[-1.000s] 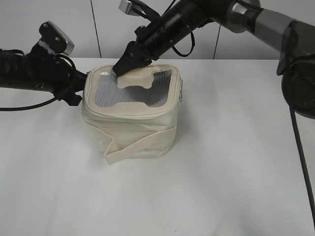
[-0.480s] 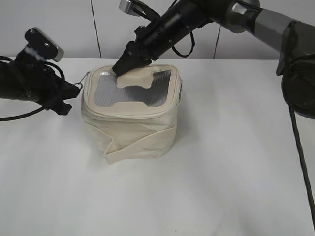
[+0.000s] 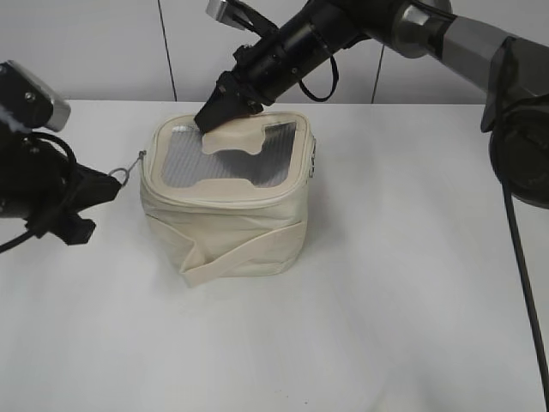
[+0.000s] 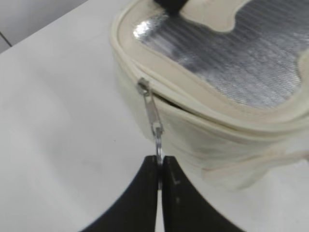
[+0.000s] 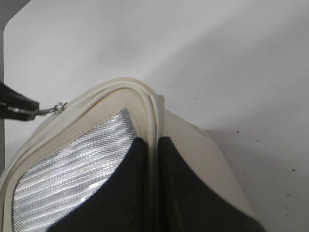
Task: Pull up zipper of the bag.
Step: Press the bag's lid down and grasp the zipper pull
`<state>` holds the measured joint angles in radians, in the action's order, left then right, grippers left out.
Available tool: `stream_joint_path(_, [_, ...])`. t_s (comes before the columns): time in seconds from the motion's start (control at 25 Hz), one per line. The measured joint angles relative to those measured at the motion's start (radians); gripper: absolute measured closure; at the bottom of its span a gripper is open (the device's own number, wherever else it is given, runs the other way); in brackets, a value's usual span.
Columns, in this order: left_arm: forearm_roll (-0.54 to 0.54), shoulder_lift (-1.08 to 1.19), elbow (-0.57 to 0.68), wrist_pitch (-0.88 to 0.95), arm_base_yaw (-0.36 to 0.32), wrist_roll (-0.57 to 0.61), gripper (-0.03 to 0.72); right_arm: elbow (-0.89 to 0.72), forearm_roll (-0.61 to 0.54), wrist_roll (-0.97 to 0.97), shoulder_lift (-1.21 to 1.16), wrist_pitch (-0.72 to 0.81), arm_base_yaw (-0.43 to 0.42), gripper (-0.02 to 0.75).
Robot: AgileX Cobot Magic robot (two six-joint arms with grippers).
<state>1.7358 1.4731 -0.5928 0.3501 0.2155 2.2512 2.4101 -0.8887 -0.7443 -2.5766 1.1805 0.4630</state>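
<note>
White tabletop (image 3: 386,300) under a pale panelled wall, and the bag (image 3: 227,206) sits left of centre with its grey mesh top facing up. On its left corner the zipper (image 4: 145,89) shows a silver slider, the pull stretched out toward the left gripper (image 4: 160,166), whose black fingers are pressed together on the ring pull (image 4: 158,145). Up top, the right gripper (image 3: 225,110) is pinched shut on the bag's far rim, beside the cream patch (image 3: 233,137), steadying it. Compare a second back: the left arm was tucked against the bag's side, and it has now drawn well away to the left, pull taut. The danger, as I read it, is that the thin ring slips from those fingertips if the pull angle drifts off the track, or the bag drags along if the right hold gives.
</note>
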Motion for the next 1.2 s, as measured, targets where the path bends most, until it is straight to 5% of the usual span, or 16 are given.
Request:
stream_joint_path(0.28, [-0.023,-0.069,0.119,-0.014,0.14,-0.136,0.68,0.0,0.001,0.046,0.0,-0.005,0.0,0.686])
stream_joint_path(0.72, [0.029,-0.052,0.088,-0.112,0.492,-0.198,0.666,0.0,-0.008,0.061,0.0,0.035,0.006,0.686])
stream_joint_path(1.2, [0.028,0.132,-0.066,-0.061,0.545,-0.199,0.662,0.0,-0.006,0.086,0.0,0.032,0.005,0.687])
